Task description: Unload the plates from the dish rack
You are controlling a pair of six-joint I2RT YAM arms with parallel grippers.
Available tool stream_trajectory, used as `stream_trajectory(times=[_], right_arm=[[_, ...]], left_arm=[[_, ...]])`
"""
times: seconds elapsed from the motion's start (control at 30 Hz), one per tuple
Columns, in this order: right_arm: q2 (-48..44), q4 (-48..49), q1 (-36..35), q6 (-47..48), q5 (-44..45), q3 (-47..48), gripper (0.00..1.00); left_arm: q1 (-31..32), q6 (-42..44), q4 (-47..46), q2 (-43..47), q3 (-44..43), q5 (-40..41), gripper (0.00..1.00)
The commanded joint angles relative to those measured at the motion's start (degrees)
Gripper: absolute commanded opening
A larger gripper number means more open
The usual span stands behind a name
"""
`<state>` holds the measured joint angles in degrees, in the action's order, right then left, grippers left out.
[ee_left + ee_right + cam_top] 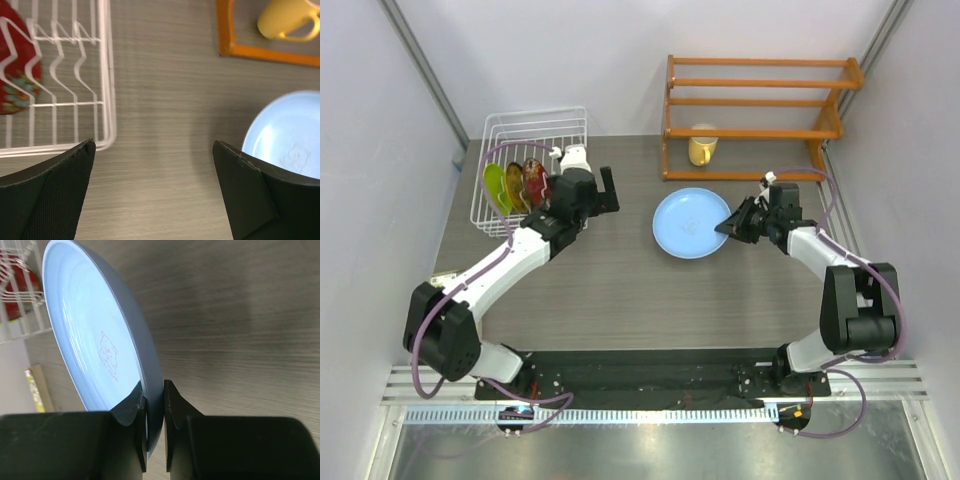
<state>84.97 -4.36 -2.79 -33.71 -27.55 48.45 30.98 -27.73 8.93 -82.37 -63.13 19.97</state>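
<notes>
The white wire dish rack (pixel 532 130) stands at the back left. It holds the lime green plate (pixel 496 188), the amber-yellow plate (pixel 515 186) and the dark red patterned plate (pixel 533 180) on edge. My left gripper (pixel 585 186) is open and empty just right of the rack, with bare table between its jaws (pixel 154 150). The rack's corner (pixel 107 100) and the red plate (pixel 17 75) show beside it. My right gripper (pixel 732 222) is shut on the right rim of the light blue plate (pixel 688 222), which is low at the table's middle. The grip on the plate (pixel 95 330) shows in the right wrist view (pixel 155 390).
An orange wooden slatted shelf (pixel 760 100) stands at the back right with a yellow mug (pixel 701 148) under it. The mug (pixel 287 20) and the shelf's foot (pixel 260 50) also show in the left wrist view. Walls close in on both sides.
</notes>
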Motion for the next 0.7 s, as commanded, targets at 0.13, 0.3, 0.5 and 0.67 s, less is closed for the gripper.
stream_trajectory(times=[0.13,0.3,0.5,0.67], right_arm=[[7.0,-4.5,-0.3,5.1,2.2,3.3,0.01],[9.4,-5.6,-0.3,6.7,3.2,3.8,0.11],[8.8,-9.3,-0.2,9.1,8.7,5.3,0.45],[3.5,-13.6,-0.2,11.4,17.6,6.1,0.72]], left_arm=[[-2.9,4.8,0.4,6.2,0.4,9.4,1.0],[-6.6,4.9,0.4,7.2,1.1,8.9,0.99],[-13.6,5.1,-0.5,7.3,3.0,7.6,1.0],[-18.4,6.4,-2.3,5.3,3.5,5.7,1.0]])
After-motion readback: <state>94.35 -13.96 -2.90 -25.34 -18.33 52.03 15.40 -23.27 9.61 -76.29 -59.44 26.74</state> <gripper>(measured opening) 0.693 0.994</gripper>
